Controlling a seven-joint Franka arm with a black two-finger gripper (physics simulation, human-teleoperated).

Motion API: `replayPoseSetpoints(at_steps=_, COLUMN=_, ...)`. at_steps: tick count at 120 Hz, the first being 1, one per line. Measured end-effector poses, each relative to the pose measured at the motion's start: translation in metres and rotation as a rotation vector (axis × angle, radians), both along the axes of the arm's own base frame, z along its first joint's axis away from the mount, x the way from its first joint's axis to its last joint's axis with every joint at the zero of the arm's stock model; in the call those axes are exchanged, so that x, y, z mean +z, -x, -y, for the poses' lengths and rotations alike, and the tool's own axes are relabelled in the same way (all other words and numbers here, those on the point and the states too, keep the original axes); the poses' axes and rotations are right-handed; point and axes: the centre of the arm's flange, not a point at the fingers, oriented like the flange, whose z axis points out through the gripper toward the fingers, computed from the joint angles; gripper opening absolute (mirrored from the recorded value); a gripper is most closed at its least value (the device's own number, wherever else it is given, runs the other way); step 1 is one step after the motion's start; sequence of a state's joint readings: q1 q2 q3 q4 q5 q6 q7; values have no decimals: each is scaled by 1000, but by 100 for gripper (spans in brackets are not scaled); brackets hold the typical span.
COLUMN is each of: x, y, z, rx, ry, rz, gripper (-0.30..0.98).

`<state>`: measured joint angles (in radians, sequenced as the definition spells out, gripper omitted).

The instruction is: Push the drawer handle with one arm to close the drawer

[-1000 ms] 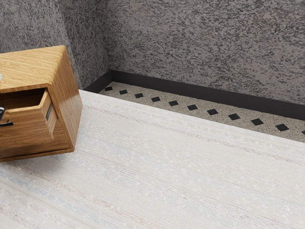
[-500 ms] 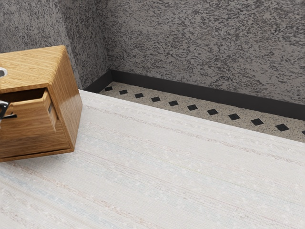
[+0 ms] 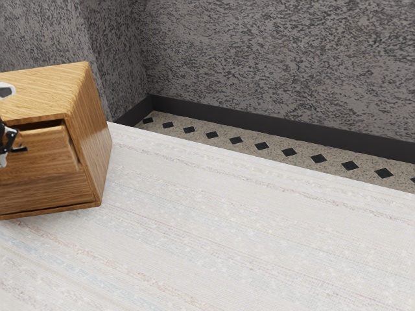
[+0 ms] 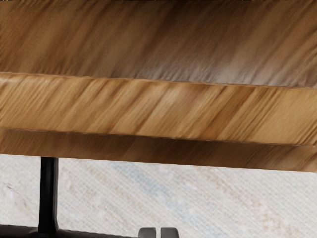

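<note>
Mottled grey wall (image 3: 272, 58) | wood-grain drawer (image 3: 52, 155), ajar | black bar handle (image 3: 21, 149), partly hidden | gripper (image 3: 9, 138), cut off, fingertips drawn together

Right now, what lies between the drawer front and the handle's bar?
Wrist view: a black post joins drawer front and bar; otherwise bare, pale surface showing beyond.

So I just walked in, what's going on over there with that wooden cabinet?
The robot's tool is right by the black handle on the front of the drawer, and the job is to push that drawer closed. The drawer is mostly in, but a dark gap shows above its front and it sticks out a little from the wooden cabinet, so it isn't fully closed yet. I can't tell for sure whether the tool is touching the handle.
</note>
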<state>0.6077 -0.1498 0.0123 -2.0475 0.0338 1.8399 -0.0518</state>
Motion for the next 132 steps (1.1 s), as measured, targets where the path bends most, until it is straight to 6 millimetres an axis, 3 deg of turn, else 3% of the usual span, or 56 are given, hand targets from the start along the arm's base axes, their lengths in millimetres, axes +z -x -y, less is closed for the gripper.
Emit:
replayPoseSetpoints(at_steps=85, x=-4, y=-32, z=-19, rx=-24, ry=-2, rz=7, gripper=-10)
replayPoseSetpoints(at_steps=117, x=9, y=-32, z=-17, rx=-35, ry=-15, rz=27, gripper=-10)
replayPoseSetpoints(at_steps=132, x=36, y=-10, z=2, rx=-45, ry=-39, rz=63, gripper=-10)
